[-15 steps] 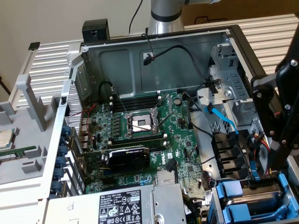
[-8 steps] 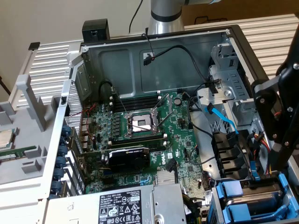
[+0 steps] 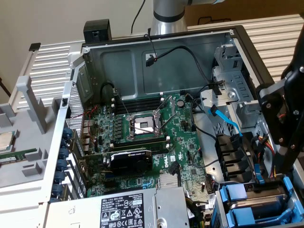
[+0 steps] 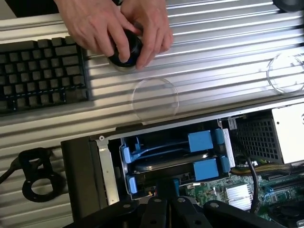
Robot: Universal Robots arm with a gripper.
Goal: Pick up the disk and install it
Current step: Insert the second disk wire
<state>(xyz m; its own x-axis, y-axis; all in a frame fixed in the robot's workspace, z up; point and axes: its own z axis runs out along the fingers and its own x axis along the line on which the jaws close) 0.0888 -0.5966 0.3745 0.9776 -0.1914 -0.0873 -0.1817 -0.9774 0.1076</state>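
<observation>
At nine o'clock in the exterior view a small square processor chip [image 3: 4, 141] lies on a grey tray outside the open computer case [image 3: 142, 45], with a green memory stick [image 3: 19, 155] just beside it at five o'clock. In the middle of the case the motherboard [image 3: 183, 156] lies flat, its filled processor socket [image 3: 144, 125] near the centre and a black graphics card [image 3: 130, 160] at six o'clock from the socket. The power supply [image 3: 128, 209] with its white label sits at six o'clock in this view. At five o'clock is the drive cage [image 3: 259, 204] with blue plastic rails, and the arm's black head [image 3: 280, 109] hangs over it at three o'clock. In the wrist view the disk [image 4: 164, 164] sits inside that cage, its silver face showing between the blue carrier pieces. The gripper [image 4: 167, 184] is clenched with nothing between its fingers, its tip at the cage's edge beside the disk; contact cannot be made out. Beyond the case a person's hands [image 4: 118, 26] rest on a round black object [image 4: 127, 50] next to a keyboard [image 4: 42, 71].
</observation>
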